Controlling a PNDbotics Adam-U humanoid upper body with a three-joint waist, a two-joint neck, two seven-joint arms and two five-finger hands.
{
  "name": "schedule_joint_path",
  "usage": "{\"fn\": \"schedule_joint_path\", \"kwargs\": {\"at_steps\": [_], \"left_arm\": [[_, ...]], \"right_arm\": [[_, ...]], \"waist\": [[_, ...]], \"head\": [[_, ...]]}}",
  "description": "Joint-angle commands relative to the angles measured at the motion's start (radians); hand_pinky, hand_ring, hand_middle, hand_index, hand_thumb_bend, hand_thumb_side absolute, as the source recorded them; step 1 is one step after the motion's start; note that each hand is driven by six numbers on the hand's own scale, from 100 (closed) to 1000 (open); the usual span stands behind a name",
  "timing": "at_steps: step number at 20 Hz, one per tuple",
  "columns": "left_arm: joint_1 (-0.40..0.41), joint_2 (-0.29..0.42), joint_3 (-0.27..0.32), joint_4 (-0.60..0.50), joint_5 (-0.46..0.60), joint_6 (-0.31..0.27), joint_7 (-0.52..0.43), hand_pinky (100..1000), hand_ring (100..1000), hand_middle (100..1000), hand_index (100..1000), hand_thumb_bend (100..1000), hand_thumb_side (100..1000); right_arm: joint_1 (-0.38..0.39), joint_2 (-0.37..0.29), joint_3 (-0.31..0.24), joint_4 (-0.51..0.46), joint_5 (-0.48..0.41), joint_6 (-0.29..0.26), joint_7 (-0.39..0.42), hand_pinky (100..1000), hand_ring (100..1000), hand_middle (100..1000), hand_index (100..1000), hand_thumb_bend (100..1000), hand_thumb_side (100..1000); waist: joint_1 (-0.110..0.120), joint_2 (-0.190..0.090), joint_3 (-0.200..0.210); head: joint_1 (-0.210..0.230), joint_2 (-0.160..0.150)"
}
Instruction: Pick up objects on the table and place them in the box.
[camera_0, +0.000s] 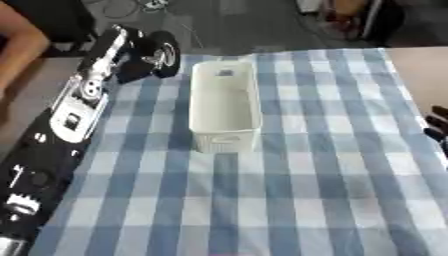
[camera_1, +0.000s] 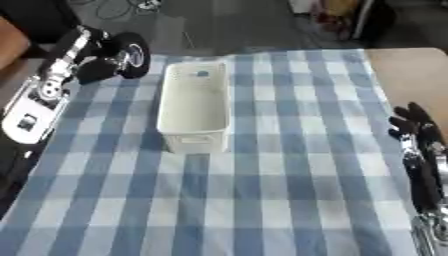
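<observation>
My right hand (camera_1: 418, 131) rests at the surface's (camera_1: 289, 200) right edge, fingers relaxed and pointing up, holding nothing. Further out, the white box (camera_0: 224, 107) sits lengthwise on the blue checked cloth (camera_0: 306, 190), nothing visible inside. Beyond it to the left, my left hand (camera_0: 156, 59) hovers near the box's far corner; I cannot tell whether its fingers are curled.

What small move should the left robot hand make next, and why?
Probably shift the left robot hand sideways over the white box: it hangs just beside the box's far end, no loose object shows on the checked cloth, and whether it carries something I cannot tell.
</observation>
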Motion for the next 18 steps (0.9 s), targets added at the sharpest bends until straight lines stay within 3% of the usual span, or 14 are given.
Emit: {"fn": "schedule_joint_path", "kwargs": {"at_steps": [1, 9, 18], "left_arm": [[-0.031, 0.000, -0.011, -0.019, -0.016, -0.006, -0.013, 624, 269, 317, 229, 100, 419], [-0.066, -0.049, -0.048, -0.007, -0.077, -0.030, -0.046, 630, 274, 316, 236, 100, 397], [-0.088, -0.067, -0.085, -0.013, -0.305, -0.069, -0.046, 647, 285, 314, 251, 100, 346]], "right_arm": [[-0.008, -0.011, -0.003, -0.010, -0.002, 0.001, 0.003, 868, 873, 863, 972, 100, 707], [-0.009, -0.009, -0.001, -0.010, -0.003, 0.001, 0.006, 868, 873, 863, 972, 100, 708], [-0.009, -0.009, -0.001, -0.011, -0.002, 0.001, 0.006, 868, 873, 863, 972, 100, 707]], "waist": [[-0.001, -0.015, -0.001], [0.000, -0.015, -0.005], [0.001, -0.015, -0.007]], "head": [[-0.004, -0.014], [-0.002, -0.015], [-0.004, -0.017]]}}
